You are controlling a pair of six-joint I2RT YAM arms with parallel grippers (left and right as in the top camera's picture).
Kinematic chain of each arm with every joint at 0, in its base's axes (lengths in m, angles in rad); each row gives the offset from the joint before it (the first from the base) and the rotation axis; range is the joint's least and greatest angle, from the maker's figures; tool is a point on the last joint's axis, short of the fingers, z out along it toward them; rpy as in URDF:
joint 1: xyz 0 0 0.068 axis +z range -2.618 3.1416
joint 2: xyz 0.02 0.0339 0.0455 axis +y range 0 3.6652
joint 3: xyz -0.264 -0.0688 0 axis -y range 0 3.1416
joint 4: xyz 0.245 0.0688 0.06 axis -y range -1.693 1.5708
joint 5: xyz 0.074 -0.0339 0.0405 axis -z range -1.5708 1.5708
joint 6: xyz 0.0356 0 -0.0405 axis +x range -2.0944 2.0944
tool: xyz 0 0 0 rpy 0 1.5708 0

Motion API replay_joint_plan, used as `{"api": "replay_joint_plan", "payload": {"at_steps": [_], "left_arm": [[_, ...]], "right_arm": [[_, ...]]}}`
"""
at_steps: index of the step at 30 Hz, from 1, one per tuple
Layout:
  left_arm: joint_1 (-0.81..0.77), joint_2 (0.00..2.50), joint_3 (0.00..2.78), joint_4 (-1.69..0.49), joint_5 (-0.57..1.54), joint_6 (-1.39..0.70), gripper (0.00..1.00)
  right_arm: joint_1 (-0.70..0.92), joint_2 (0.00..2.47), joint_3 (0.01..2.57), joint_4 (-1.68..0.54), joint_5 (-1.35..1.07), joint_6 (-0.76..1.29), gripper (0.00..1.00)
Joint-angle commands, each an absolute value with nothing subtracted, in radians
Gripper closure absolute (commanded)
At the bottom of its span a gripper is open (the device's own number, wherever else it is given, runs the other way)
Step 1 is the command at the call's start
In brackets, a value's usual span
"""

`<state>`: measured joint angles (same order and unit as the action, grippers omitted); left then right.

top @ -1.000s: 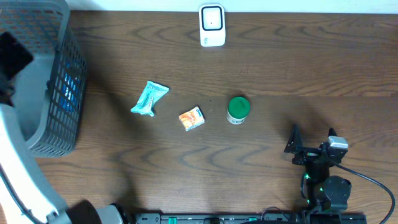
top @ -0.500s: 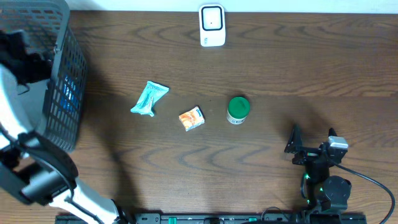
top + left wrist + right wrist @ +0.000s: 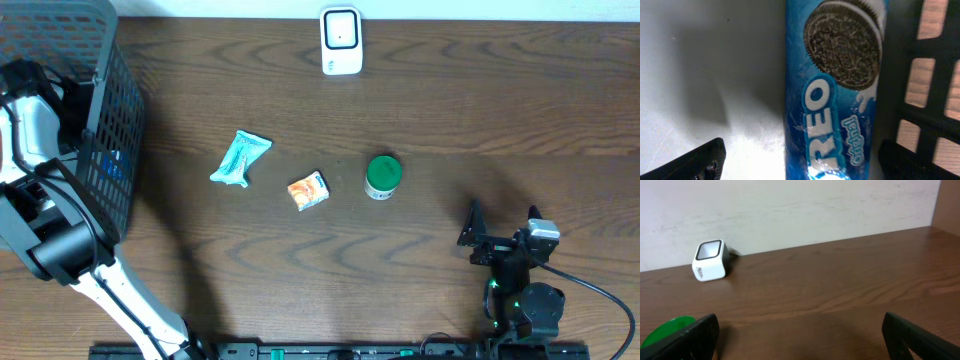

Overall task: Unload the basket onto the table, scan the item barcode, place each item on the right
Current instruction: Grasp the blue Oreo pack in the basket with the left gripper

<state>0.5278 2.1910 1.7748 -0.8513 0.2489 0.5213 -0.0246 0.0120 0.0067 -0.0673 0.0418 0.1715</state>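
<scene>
The grey basket [image 3: 110,150] at the table's left end holds the Oreo pack [image 3: 835,100], flat on its floor beside the mesh wall. Its long axis runs straight ahead between the left jaws, standing wide apart. The right jaws, likewise apart, sit well away.

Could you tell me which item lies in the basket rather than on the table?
The blue Oreo packet, lying beside the basket's mesh wall; the teal packet, orange box and green-lidded tub all sit out on the table.
</scene>
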Motion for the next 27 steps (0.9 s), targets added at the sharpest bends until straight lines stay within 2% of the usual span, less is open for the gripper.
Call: {"api": "replay_joint_plan", "payload": {"at_steps": [1,10,11,13,15,21,27], "left_arm": [[0.516,2.212,1.768,-0.854,0.289,0.55,0.02],[0.516,2.28,1.764,-0.861,0.293,0.549,0.01],[0.517,2.285,1.764,-0.861,0.289,0.549,0.07],[0.519,2.297,1.764,-0.862,0.257,0.545,0.43],[0.524,2.298,1.764,-0.859,0.173,0.513,0.92],[0.543,2.252,1.766,-0.804,-0.071,0.352,0.93],[0.553,2.09,1.771,-0.797,-0.091,0.225,0.93]], "right_arm": [[-0.019,0.007,0.006,-0.071,0.051,0.16,0.01],[-0.019,0.007,0.006,-0.071,0.051,0.16,0.01],[-0.019,0.007,0.006,-0.071,0.051,0.16,0.01],[-0.019,0.007,0.006,-0.07,0.051,0.16,0.01],[-0.019,0.007,0.006,-0.071,0.051,0.16,0.01],[-0.019,0.007,0.006,-0.071,0.051,0.16,0.01],[-0.019,0.007,0.006,-0.071,0.051,0.16,0.01]]}}
